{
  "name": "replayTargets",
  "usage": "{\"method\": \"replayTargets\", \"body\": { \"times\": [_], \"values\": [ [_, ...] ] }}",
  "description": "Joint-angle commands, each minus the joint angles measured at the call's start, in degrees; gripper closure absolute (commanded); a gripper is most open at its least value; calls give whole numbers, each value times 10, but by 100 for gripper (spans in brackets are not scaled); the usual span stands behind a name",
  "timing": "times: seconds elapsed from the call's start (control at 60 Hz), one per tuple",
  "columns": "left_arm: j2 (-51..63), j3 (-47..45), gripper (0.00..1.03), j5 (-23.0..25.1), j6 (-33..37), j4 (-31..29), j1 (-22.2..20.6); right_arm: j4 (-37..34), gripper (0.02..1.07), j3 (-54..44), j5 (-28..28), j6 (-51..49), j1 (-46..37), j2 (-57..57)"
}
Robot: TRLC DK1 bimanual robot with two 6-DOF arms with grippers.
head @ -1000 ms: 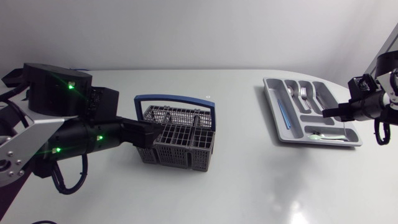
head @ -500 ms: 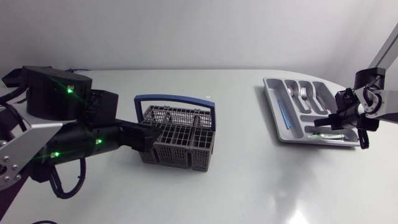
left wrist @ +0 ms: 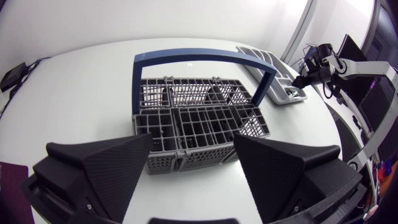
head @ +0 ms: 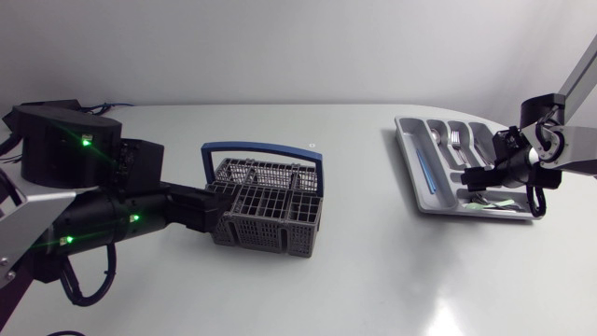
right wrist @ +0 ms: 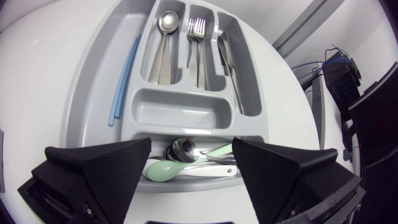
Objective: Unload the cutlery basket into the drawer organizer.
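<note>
You're looking at a grey grid-patterned basket (head: pixel 270 210) with a blue handle (head: pixel 263 147) on the white counter (head: pixel 373 271), and a pale grey organizer (right wrist: pixel 180 106) holding silver cutlery (right wrist: pixel 196 37), two light blue sticks (right wrist: pixel 123 78) and a mint-green spoon (right wrist: pixel 165 169).

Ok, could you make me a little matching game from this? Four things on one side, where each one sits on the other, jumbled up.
Things:
1. cutlery basket
2. forks
3. mint-green spoon
4. blue straws

Places:
A. crosswise slot nearest the right gripper
B. just ahead of the open left gripper
C. narrow slot along the drawer organizer edge
D. middle of the three long slots

Pairs: 1-B, 2-D, 3-A, 4-C
</note>
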Motion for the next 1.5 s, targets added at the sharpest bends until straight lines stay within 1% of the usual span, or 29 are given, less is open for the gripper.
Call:
{"method": "replayTargets", "body": {
  "times": [0.0,0.117,0.217,0.3,0.383,0.467,0.517,0.633,0.767,0.85,1.0,1.167,1.317,1.4,1.483],
  "values": [
    [-13,-18,12,-3,11,-4,12,-16,7,13,-20,32,7,-47],
    [-16,-26,12,-3,17,-5,33,-76,7,4,-70,70,33,-116],
    [-16,-35,12,-1,27,-2,54,-135,7,-13,-101,98,91,-180],
    [-12,-50,12,0,39,18,74,-175,7,-22,-109,124,151,-214],
    [-5,-61,12,8,51,33,96,-200,7,-35,-112,158,221,-242],
    [-1,-66,12,16,58,44,117,-213,7,-44,-111,194,288,-259],
    [4,-70,12,16,60,52,122,-219,7,-48,-111,219,331,-264],
    [37,-85,12,17,77,97,153,-226,7,-51,-112,261,406,-261],
    [92,-90,12,17,88,135,184,-226,7,-58,-117,284,463,-242],
    [122,-92,12,16,95,154,192,-222,7,-65,-124,287,491,-231],
    [176,-92,12,16,100,204,199,-213,7,-65,-143,292,514,-193],
    [235,-80,12,13,99,240,192,-184,7,-58,-147,304,535,-151],
    [256,-71,12,9,95,245,162,-156,7,-48,-141,315,540,-111],
    [256,-70,12,2,91,245,147,-144,7,-43,-121,315,530,-104],
    [253,-71,12,0,88,245,144,-138,7,-42,-116,314,510,-100]
  ]
}}
